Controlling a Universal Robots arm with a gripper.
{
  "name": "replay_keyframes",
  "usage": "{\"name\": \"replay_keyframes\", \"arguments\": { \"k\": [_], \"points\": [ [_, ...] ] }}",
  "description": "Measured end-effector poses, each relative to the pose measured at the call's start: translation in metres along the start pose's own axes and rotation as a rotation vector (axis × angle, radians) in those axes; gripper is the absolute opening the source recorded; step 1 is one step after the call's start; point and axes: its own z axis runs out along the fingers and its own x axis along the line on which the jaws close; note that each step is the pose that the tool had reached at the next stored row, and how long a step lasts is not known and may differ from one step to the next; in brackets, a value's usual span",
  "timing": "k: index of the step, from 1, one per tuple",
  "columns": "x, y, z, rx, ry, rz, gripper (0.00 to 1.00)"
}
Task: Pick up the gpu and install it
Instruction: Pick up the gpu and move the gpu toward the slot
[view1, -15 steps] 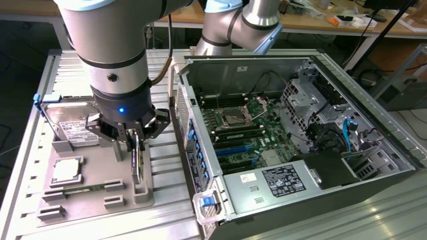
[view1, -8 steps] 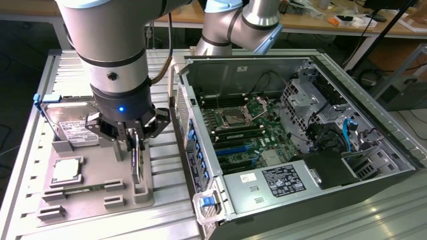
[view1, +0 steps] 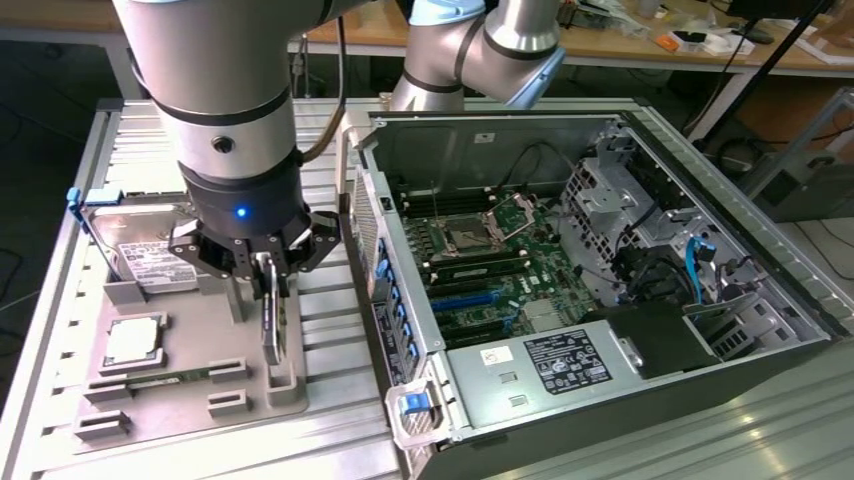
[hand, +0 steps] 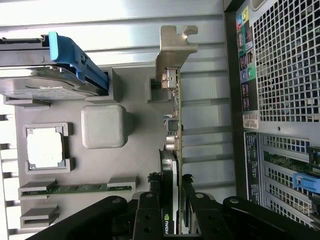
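Gripper (view1: 267, 283) sat right on top of the gpu (view1: 272, 330), fingers narrowed onto its upper edge. Card was held edge-up above the gray tray (view1: 211, 332), its length running alongside the computer case (view1: 383, 255).

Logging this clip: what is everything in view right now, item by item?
gpu: one, dark board with silver bracket, held upright on edge above the fixture
hard drive: one, silver with white label, blue clip, fixture's far end
processor: one, silver, flat in a fixture pocket
memory stick: one, green, lying in the fixture
fixture: one, grey, on the table
computer case: one, dark grey, side open, exterior view's right
table: one, silver slatted metal, under everything
arm: two, grey, one above the fixture, one behind the computer case
gripper: one, black, closed on the gpu
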Motion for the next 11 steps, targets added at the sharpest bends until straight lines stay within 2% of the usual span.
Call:
{"name": "replay_keyframes", "arguments": {
  "k": [11],
  "points": [
    [-0.0002,0.0002,-0.0044,0.0000,-0.0001,0.000,0.27]
  ]
}}
